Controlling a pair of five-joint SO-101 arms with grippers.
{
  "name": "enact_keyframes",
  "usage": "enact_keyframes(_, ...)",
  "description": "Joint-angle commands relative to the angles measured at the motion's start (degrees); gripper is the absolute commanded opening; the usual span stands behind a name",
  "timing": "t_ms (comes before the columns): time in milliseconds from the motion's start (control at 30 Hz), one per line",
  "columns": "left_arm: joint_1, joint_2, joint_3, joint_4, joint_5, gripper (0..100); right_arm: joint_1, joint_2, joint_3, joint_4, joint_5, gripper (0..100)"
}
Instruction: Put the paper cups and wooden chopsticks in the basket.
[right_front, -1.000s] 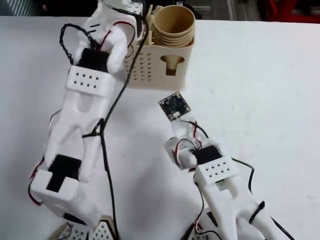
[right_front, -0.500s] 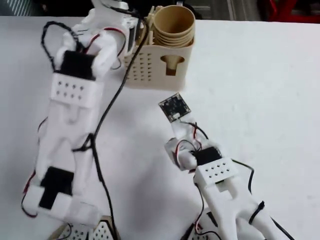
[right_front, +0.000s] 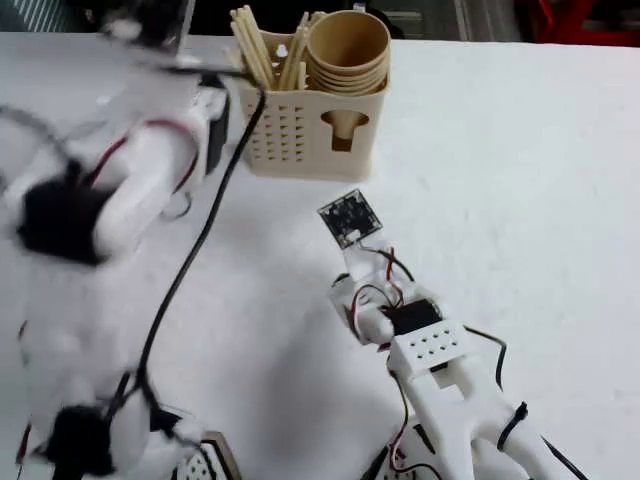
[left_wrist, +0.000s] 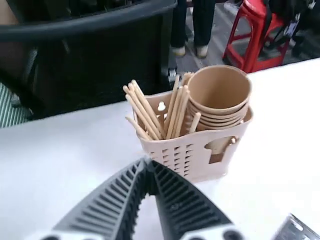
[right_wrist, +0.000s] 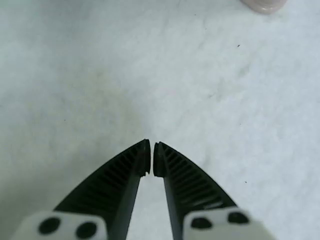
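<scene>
The left arm (right_front: 130, 200) lies along the left side of the white table (right_front: 520, 180), and in its wrist view the left gripper (left_wrist: 149, 167) has its two dark ribbed fingers pressed together at the tips, gripping nothing, held off the table short of the basket (left_wrist: 195, 155). The basket stands upright at the far edge of the table, near the middle. The wooden chopsticks (right_front: 262, 55) stand on end in its left compartment, fanned and leaning, and the paper cups (right_front: 347, 50) sit nested in one stack, mouths up, in its right compartment. Nearer and to the right of the basket, well apart from it, is the right arm (right_front: 430, 350); the right gripper (right_wrist: 151, 157) points down at bare table with its fingertips almost touching and nothing between them
</scene>
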Motion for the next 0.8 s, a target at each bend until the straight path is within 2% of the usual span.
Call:
enact_keyframes(0, 1.89, -11.47, -0.97, 3.6, -0.62, 2, 0.75, -1.8, -0.26, -0.66, 0.44, 3.1)
enact_keyframes(167, 1.36, -21.93, 12.66, 1.58, -0.7, 2, 0.75, -1.8, -0.26, -0.66, 0.44, 3.1)
enact_keyframes(433, 0.75, -48.84, 45.89, -13.19, -5.71, 2, 0.75, -1.8, 0.26, -0.92, 0.44, 3.1)
enact_keyframes(600, 0.66, -60.62, 63.65, -15.91, -6.24, 2, 0.75, -1.8, 0.26, -0.92, 0.44, 3.1)
enact_keyframes(767, -4.62, -69.93, 74.64, -18.55, -6.42, 2, 0.75, -1.8, 0.26, -1.01, 0.26, 3.0)
